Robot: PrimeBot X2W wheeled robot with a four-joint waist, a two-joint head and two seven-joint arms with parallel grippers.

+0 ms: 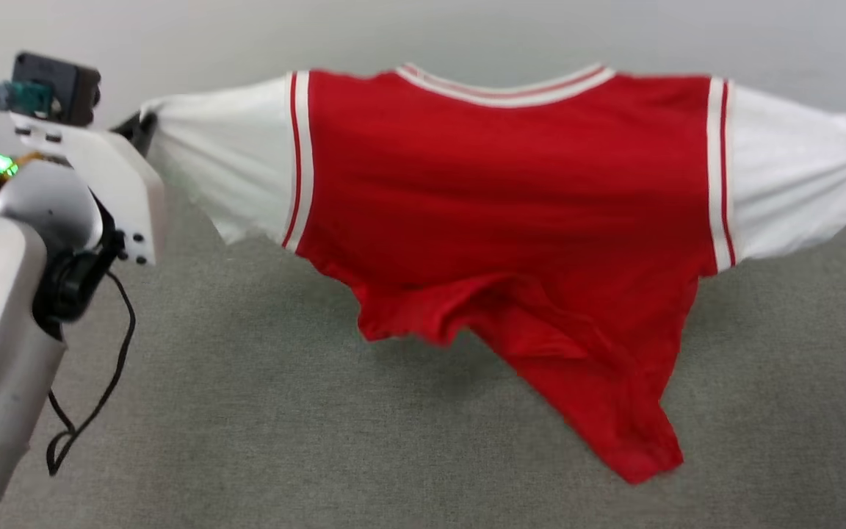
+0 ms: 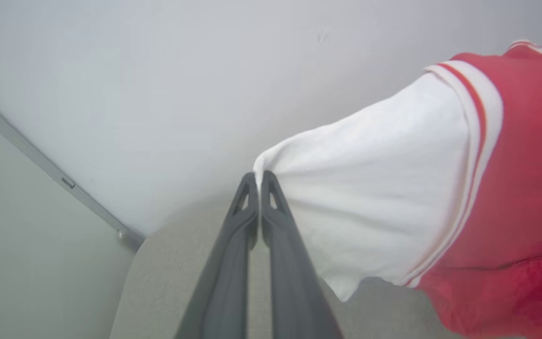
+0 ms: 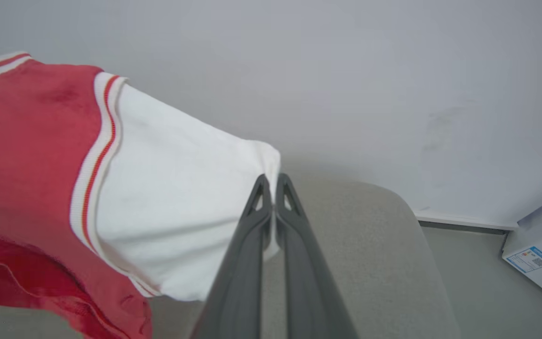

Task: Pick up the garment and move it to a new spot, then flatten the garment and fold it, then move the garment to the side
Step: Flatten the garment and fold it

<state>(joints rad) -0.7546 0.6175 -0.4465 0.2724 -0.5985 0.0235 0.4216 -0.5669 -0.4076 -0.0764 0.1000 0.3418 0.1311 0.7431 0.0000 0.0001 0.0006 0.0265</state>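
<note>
Pinching the large red jersey-style T-shirt (image 1: pixel 511 184) only at the tips of its white short sleeves (image 1: pixel 225 169) leaves little margin. The left end effector (image 2: pixel 258 181) and right end effector (image 3: pixel 273 184) are each clamped narrow on a thin gather of cloth, so a sharp pull apart could slip one corner free. The T-shirt hangs stretched above the grey fabric-covered counter (image 1: pixel 210 411), plain red face showing and striped neckline uppermost. Its hem is bunched and twisted, one corner seemingly touching the counter.
</note>
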